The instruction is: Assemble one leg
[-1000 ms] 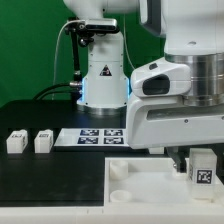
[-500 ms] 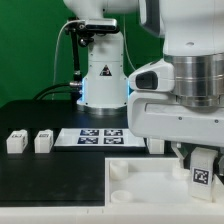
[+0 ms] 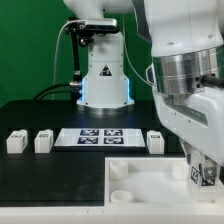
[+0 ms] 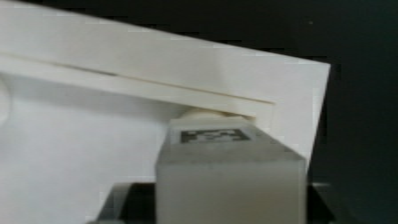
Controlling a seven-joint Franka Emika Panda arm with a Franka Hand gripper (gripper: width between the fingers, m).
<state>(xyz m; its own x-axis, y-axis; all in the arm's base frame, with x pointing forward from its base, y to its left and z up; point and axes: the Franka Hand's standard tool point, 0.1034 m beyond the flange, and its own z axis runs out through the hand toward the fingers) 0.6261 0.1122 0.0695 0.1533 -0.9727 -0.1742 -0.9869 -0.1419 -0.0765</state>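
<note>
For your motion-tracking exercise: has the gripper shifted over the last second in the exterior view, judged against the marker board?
No. The gripper, jaws shut on the leg, has only turned in place, uncovering more table beside the marker board.

White tagged leg (image 3: 203, 174) upright, in gripper (image 3: 203, 180)

The end effector (image 3: 203, 172) hides most of the held leg (image 3: 201, 176).

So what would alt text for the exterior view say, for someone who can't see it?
A big white robot arm's pincer grips a small tagged white leg over a white tray-like piece. Three more legs and a marker board lie on the black table.
</note>
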